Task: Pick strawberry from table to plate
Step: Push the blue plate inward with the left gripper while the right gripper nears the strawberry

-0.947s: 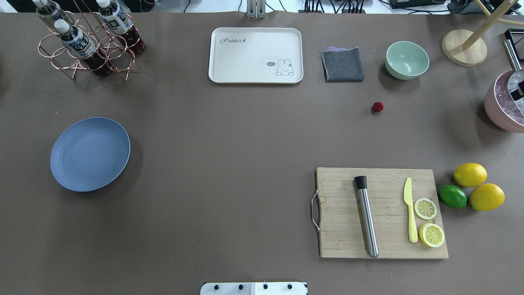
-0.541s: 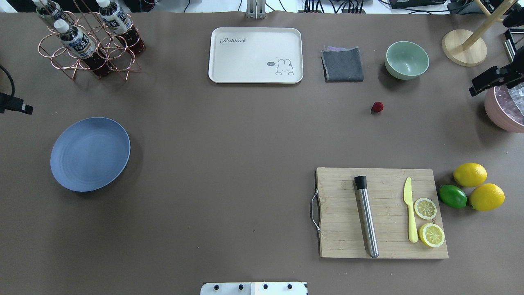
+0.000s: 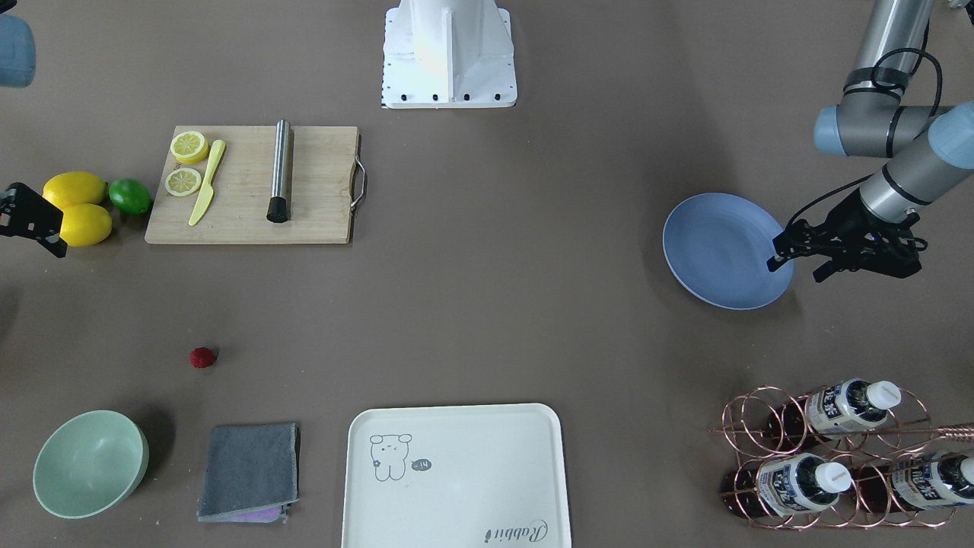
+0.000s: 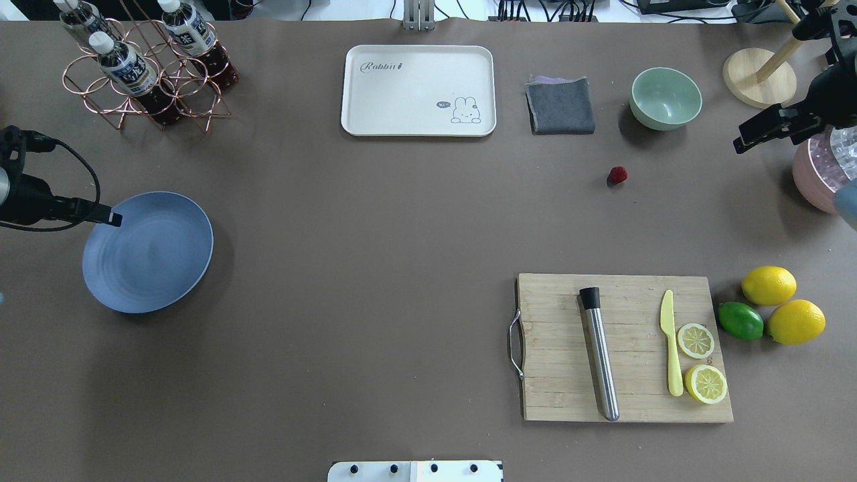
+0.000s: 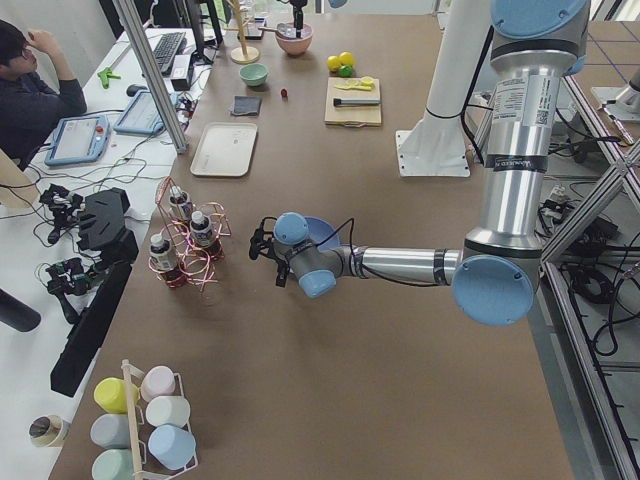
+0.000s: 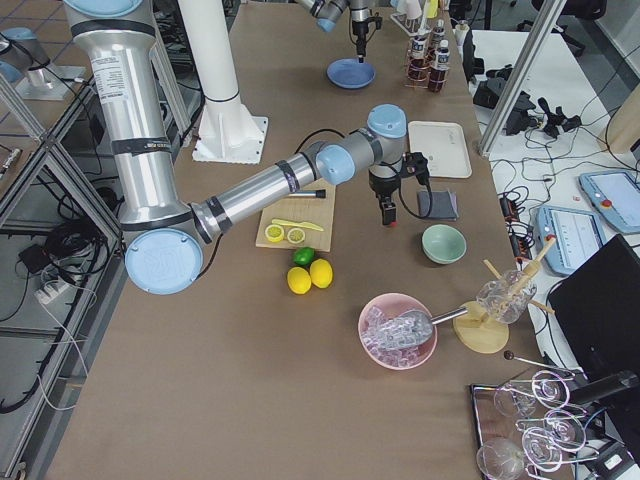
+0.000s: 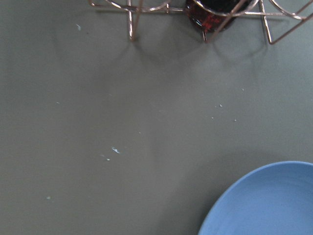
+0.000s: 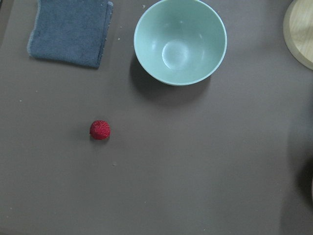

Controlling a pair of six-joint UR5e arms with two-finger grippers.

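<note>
The strawberry (image 4: 617,175) is a tiny dark-red berry lying on the bare table (image 4: 402,234), just in front of the mint-green bowl; the right wrist view shows the strawberry (image 8: 100,129) left of centre. The blue plate (image 4: 147,251) sits at the table's left and holds nothing. My left gripper (image 4: 110,218) hovers at the plate's left rim, and in the front-facing view the left gripper (image 3: 797,269) shows its fingers apart and open. My right gripper (image 4: 744,139) hangs high at the right edge, well right of the strawberry, open and holding nothing.
A wooden cutting board (image 4: 556,388) with a steel muddler, yellow knife and lemon slices lies front right, with lemons (image 4: 795,321) and a lime beside it. Along the back stand the green bowl (image 4: 665,98), grey cloth (image 4: 561,106), cream tray (image 4: 418,90) and bottle rack (image 4: 144,67). A pink ice bowl (image 4: 813,184) sits far right.
Both arms have come into the overhead view from its sides. The left gripper now reaches the plate's rim, and the right gripper has moved inward. The strawberry has not moved.
</note>
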